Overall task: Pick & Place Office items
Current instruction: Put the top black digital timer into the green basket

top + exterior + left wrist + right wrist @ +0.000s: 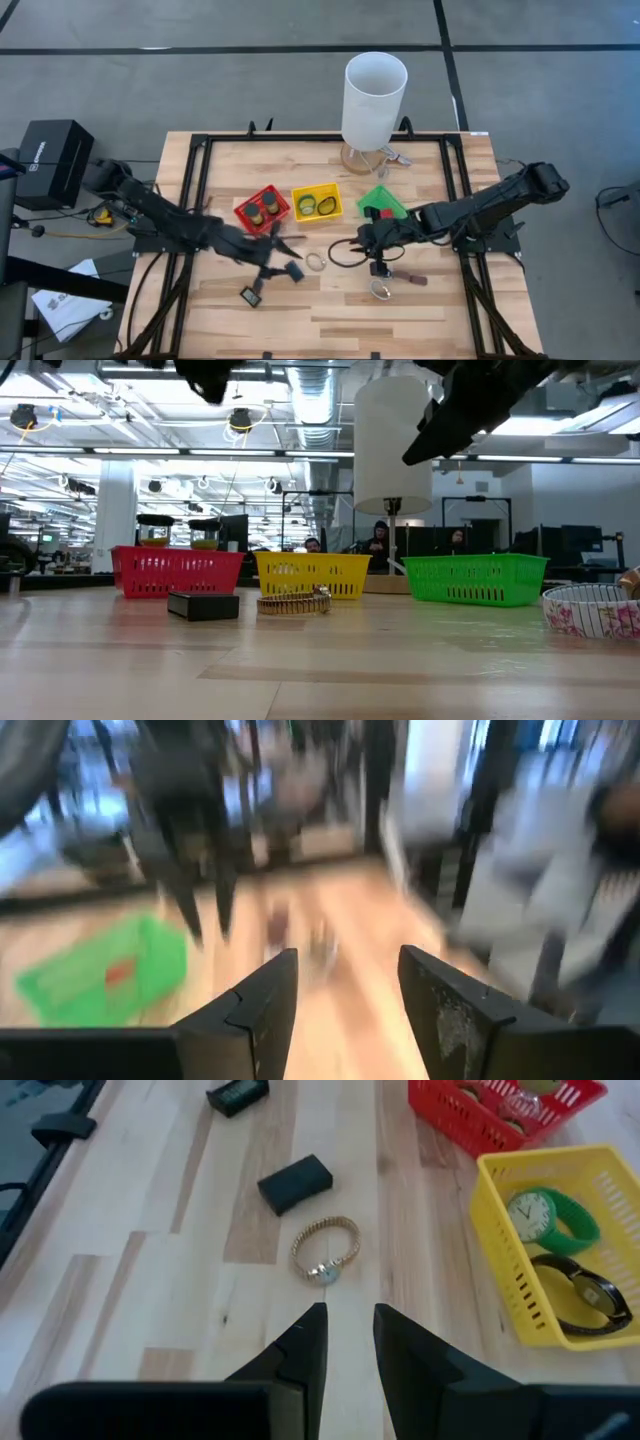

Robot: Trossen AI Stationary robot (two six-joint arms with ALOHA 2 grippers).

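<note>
Left gripper (272,243) hangs just in front of the red basket (262,209), fingers spread and empty. A dark block (294,1183) and gold-band watch (324,1251) lie on the table in front of the yellow basket (545,1245). Right gripper (362,240) sits in front of the green basket (381,203), slightly parted, holding nothing.

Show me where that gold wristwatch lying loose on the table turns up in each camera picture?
High view: gold wristwatch, mid-table, below the yellow basket.
Low view, in front of the yellow basket.
Left wrist view: cannot make it out.
Right wrist view, beyond the right gripper.
Shared landmark: the yellow basket.
</note>
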